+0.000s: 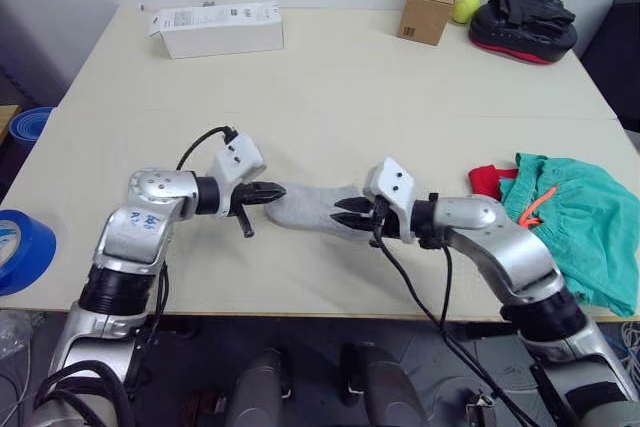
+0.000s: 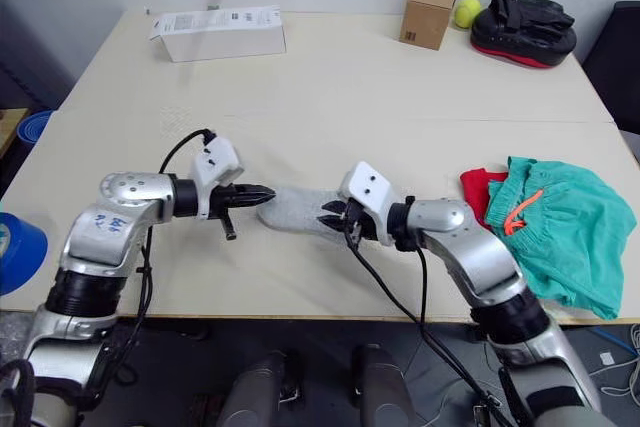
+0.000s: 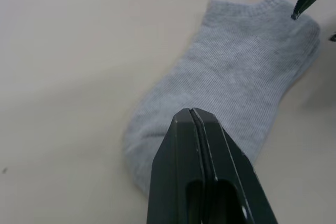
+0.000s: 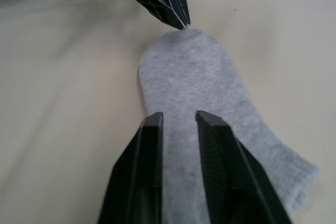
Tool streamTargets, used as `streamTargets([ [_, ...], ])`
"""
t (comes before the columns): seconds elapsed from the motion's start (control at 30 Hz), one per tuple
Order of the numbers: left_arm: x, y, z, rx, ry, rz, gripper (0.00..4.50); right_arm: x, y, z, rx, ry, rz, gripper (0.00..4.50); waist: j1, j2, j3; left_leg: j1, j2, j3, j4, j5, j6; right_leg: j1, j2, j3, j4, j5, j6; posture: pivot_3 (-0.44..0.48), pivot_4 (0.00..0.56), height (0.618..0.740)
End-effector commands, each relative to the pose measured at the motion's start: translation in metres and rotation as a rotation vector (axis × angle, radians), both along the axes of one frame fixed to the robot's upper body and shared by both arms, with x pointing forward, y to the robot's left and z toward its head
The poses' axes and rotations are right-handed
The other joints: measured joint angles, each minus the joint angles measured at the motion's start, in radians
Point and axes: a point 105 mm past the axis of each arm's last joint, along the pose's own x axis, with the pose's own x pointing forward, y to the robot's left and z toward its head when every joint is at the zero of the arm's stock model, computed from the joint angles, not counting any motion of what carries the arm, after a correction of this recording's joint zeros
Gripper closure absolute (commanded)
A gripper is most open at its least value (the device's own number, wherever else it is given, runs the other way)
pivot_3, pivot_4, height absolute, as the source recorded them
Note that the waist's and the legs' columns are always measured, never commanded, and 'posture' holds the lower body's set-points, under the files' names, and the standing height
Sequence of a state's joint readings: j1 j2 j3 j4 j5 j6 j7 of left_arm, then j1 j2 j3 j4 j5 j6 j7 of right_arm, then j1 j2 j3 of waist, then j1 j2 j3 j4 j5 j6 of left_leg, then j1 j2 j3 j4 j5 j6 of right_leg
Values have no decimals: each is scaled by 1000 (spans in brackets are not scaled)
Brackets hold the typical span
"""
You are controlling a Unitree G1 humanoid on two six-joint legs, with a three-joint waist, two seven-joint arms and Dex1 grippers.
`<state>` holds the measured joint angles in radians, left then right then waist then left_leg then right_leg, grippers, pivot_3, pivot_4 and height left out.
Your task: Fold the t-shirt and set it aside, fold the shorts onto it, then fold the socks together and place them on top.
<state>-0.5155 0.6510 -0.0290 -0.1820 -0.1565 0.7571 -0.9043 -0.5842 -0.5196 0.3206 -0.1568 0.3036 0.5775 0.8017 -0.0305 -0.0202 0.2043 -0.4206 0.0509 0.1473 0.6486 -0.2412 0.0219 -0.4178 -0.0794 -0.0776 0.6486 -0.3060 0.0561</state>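
Pointing inward from opposite ends, the two grippers are meeting over a grey sock [image 1: 312, 206] lying flat on the cream table [image 1: 330, 87]. The left gripper [image 1: 277, 191] is sitting with its fingers pressed together, their tip at the sock's toe end and gripping nothing that can be seen. The right gripper [image 1: 343, 211] is hovering over the sock's cuff end with its fingers parted by a narrow gap, nothing caught between them.

To the robot's right of the sock, near the table's edge, the shorts [image 1: 577, 222] are lying rumpled on top of the t-shirt [image 1: 488, 179], which is showing as a red strip beside them.

Beyond the sock, along the far side of the table, a white box [image 1: 217, 29], a cardboard box [image 1: 428, 7], a yellow-green ball [image 1: 465, 8] and a black and red pad [image 1: 524, 26] are resting.
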Motion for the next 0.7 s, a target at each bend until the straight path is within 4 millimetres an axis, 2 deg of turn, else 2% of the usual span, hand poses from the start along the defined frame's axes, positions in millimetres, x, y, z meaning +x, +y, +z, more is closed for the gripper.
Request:
streamTargets([
  [0.03,-9,16,6,-47,49,106,4500,11,2,-4,-40,-39,11,4482,1,0,0,0,0,0,0,0,0,0,0,0,0,0,0,0,150,740],
  [0.17,-7,22,1,-290,286,287,4500,26,-2,-24,-123,-52,-22,4482,8,-1,0,0,-1,-1,1,1,0,0,-1,0,2,0,0,0,150,740],
  [0.27,1,21,-6,-441,401,389,4500,33,-4,-36,-159,-58,-49,4482,6,-2,-1,0,-2,-1,2,1,0,0,-1,0,3,0,0,0,150,740],
  [0.37,8,14,-6,-584,478,421,4500,34,-3,-41,-158,-51,-49,4482,3,-4,-2,1,-1,-1,2,1,-1,1,-1,0,5,0,0,0,150,740],
  [0.47,11,10,-9,-644,522,438,3976,33,-2,-45,-161,-43,-48,4500,0,-4,-2,3,-1,-1,1,2,-2,1,-1,1,5,0,0,0,150,740],
  [0.6,15,7,-10,-693,582,463,2764,32,-2,-49,-169,-36,-44,4500,1,-4,-2,9,-1,0,-1,1,-5,4,0,1,5,0,0,0,150,740],
  [0.7,15,-4,-14,-768,691,440,1829,31,-2,-50,-171,-39,-46,4500,2,-6,-3,12,-1,0,-2,-2,-10,7,-1,1,5,0,-1,0,150,740],
])
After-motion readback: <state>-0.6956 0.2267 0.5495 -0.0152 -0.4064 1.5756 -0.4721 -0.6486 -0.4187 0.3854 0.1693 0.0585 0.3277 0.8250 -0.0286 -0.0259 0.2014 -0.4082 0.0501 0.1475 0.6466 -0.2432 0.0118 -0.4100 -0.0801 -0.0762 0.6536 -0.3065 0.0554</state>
